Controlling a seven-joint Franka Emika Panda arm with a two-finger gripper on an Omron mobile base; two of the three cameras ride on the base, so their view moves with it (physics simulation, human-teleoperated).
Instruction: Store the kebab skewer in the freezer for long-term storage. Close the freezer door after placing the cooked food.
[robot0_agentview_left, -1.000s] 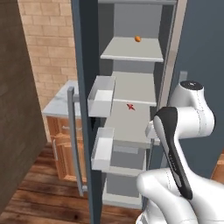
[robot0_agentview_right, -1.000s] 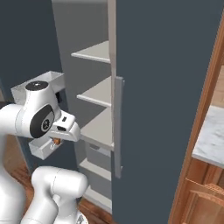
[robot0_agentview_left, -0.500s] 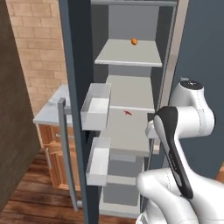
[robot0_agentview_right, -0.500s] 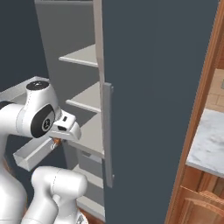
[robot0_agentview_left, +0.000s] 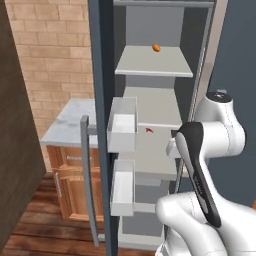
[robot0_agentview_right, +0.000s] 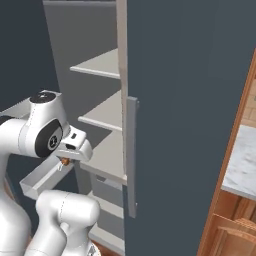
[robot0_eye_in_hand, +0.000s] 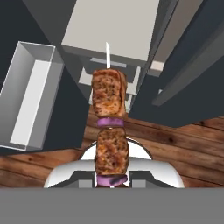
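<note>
While the freezer door (robot0_agentview_left: 101, 125) stands open, we see the hand (robot0_eye_in_hand: 110, 181) closed on the kebab skewer (robot0_eye_in_hand: 109, 131), which juts out in front of the freezer (robot0_agentview_left: 155, 110), above the wooden floor (robot0_eye_in_hand: 183, 144). White door bins (robot0_agentview_left: 122, 125) face the pale shelves, and a small orange ball (robot0_agentview_left: 156, 48) sits on an upper shelf.

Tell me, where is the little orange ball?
The orange ball sits on the freezer's upper shelf in the left base view, above the door bins.
</note>
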